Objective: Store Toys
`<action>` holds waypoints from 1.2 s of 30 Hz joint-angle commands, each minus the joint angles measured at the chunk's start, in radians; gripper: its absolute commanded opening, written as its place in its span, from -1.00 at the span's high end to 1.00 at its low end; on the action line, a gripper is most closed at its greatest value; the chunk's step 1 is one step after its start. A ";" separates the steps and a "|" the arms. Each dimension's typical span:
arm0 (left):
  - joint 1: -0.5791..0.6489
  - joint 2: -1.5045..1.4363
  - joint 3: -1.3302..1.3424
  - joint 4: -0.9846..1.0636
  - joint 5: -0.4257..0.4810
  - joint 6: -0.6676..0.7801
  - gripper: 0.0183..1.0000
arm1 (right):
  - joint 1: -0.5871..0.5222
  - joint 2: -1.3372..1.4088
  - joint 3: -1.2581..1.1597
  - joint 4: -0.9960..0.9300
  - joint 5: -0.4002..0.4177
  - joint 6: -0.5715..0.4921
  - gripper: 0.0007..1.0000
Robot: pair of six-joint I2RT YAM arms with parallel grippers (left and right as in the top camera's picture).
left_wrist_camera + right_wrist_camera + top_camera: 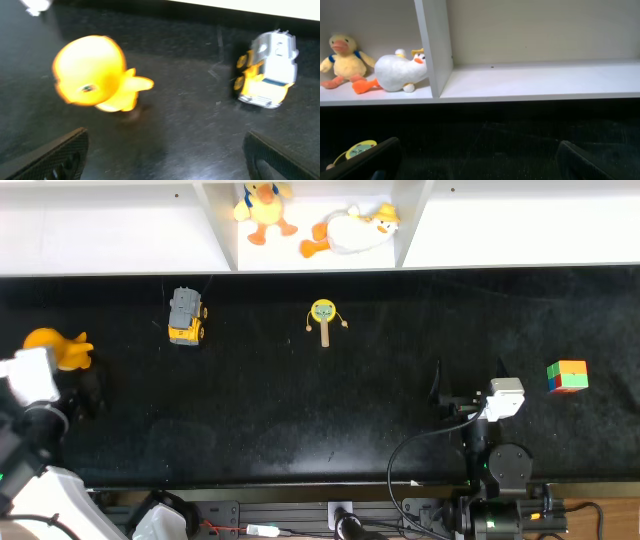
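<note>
A yellow rubber duck [58, 348] [92, 72] stands at the table's left edge. My left gripper [85, 392] [165, 167] is open just in front of it, nothing between its fingers [55, 157]. A yellow and grey toy truck [186, 315] [267, 70] sits further right. A small rattle drum [323, 318] [355, 149] lies mid-table, and a colour cube [567, 376] rests at the right. My right gripper [440, 398] [480, 167] is open and empty, well above the table right of centre, facing the shelf.
A white shelf [220, 240] [435, 50] runs along the table's far edge. Its middle compartment holds a yellow duck plush [263, 208] [342, 60] and a white duck plush [352, 230] [400, 72]. The compartment [545, 75] to their right has a bare floor.
</note>
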 commanded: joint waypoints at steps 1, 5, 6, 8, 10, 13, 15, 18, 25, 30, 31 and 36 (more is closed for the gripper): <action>0.070 -0.006 0.036 0.009 0.021 0.179 -0.99 | 0.006 -0.009 -0.014 0.006 0.008 0.000 -0.99; 0.093 -0.001 0.036 0.014 -0.014 0.178 -0.99 | 0.006 -0.009 -0.014 0.006 0.008 0.000 -0.99; 0.098 0.003 0.036 0.016 -0.014 0.178 -0.99 | 0.006 -0.009 -0.014 0.006 0.008 0.000 -0.99; 0.107 0.016 0.036 0.026 -0.013 0.178 -0.99 | 0.006 -0.009 -0.014 0.005 0.008 0.000 -0.99; 0.109 0.054 0.036 0.059 -0.013 0.178 -0.99 | 0.006 -0.009 -0.014 0.006 0.008 0.000 -0.99; 0.109 0.141 0.037 0.145 0.000 0.163 -0.99 | 0.006 -0.009 -0.014 0.005 0.008 0.000 -0.99; 0.107 0.203 0.045 0.197 0.007 0.127 -0.99 | 0.006 -0.009 -0.014 0.006 0.008 0.000 -0.99; 0.095 0.294 0.077 0.240 0.006 0.125 -0.99 | 0.006 -0.009 -0.014 0.006 0.008 0.000 -0.99; 0.055 0.445 0.163 0.284 0.005 0.126 -0.99 | 0.006 -0.009 -0.014 0.005 0.008 0.000 -0.99; 0.031 0.517 0.178 0.344 0.006 0.125 -1.00 | 0.006 -0.009 -0.014 0.006 0.008 0.000 -0.99; 0.025 0.526 0.179 0.350 0.005 0.125 -0.99 | 0.006 -0.009 -0.014 0.006 0.008 0.000 -0.99; -0.002 0.542 0.178 0.360 0.005 0.126 -0.99 | 0.006 -0.009 -0.014 0.005 0.008 0.000 -0.99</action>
